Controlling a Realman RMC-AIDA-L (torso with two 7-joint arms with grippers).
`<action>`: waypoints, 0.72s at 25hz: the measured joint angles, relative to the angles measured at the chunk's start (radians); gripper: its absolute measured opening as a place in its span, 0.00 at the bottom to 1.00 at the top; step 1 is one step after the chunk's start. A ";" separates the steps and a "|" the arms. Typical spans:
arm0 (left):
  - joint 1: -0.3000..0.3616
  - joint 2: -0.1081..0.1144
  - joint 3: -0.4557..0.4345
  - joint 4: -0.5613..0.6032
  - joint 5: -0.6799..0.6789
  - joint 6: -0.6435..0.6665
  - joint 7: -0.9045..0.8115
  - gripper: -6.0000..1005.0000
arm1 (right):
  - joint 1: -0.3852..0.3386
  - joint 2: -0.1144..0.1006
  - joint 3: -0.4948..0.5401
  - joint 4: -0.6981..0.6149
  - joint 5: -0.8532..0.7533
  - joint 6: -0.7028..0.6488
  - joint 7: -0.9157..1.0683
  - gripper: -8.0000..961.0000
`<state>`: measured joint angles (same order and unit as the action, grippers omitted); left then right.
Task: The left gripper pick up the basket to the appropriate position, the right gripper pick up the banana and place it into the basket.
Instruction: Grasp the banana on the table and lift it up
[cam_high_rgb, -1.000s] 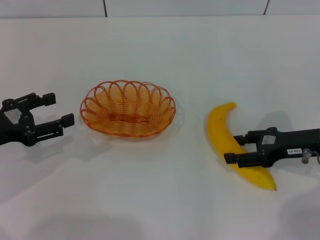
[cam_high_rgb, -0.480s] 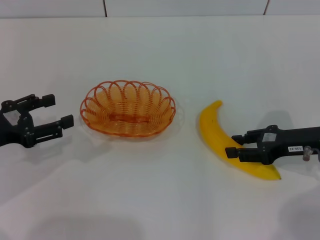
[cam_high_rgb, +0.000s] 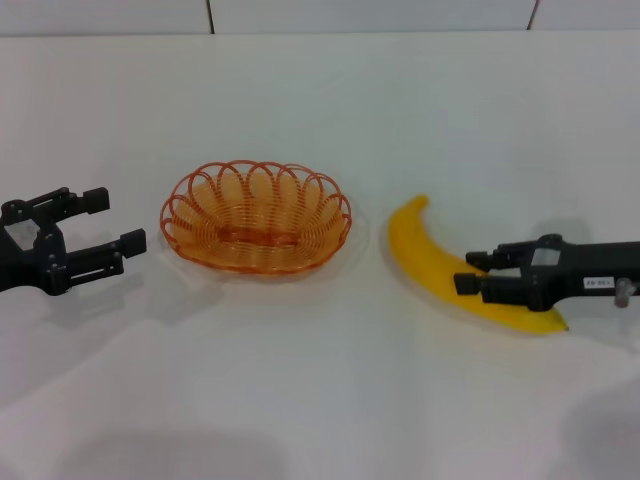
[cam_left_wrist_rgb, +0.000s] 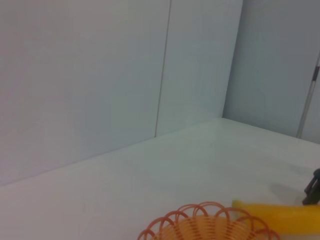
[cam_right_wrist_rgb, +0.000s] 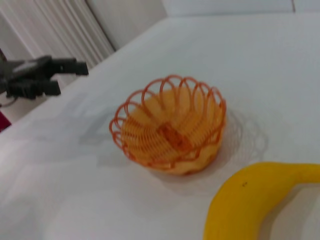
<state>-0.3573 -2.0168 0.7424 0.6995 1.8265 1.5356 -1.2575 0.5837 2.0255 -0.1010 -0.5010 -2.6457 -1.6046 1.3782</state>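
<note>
The orange wire basket (cam_high_rgb: 256, 217) sits on the white table, left of centre. The left gripper (cam_high_rgb: 118, 220) hovers open just left of the basket, apart from its rim. The yellow banana (cam_high_rgb: 425, 253) lies right of the basket, one pointed end toward it. The right gripper (cam_high_rgb: 471, 272) is shut on the banana's middle, its labelled body reaching in from the right. The left wrist view shows the basket (cam_left_wrist_rgb: 210, 226), the banana (cam_left_wrist_rgb: 280, 219) and a bit of the right gripper (cam_left_wrist_rgb: 313, 187). The right wrist view shows the basket (cam_right_wrist_rgb: 170, 125), the banana (cam_right_wrist_rgb: 250, 200) and the left gripper (cam_right_wrist_rgb: 67, 77).
A white table (cam_high_rgb: 320, 400) spreads around everything, with white wall panels (cam_high_rgb: 370, 15) along its far edge. Nothing else stands on it.
The right gripper has swung the banana round: its far tip moved left toward the basket and its near end moved up and right. The left gripper and the basket stayed put.
</note>
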 joint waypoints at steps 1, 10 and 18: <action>0.000 0.000 0.000 0.000 0.000 0.000 0.000 0.81 | -0.003 0.000 0.000 -0.004 0.011 -0.004 0.000 0.49; 0.000 0.000 0.000 0.000 0.001 0.000 -0.002 0.81 | -0.008 -0.002 0.007 -0.014 0.049 -0.018 0.001 0.46; -0.001 0.000 0.000 0.000 0.006 0.000 -0.005 0.81 | 0.025 -0.002 0.004 -0.033 0.131 -0.069 -0.011 0.38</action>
<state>-0.3585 -2.0172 0.7424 0.6995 1.8326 1.5355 -1.2622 0.6084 2.0239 -0.0974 -0.5342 -2.5143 -1.6738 1.3667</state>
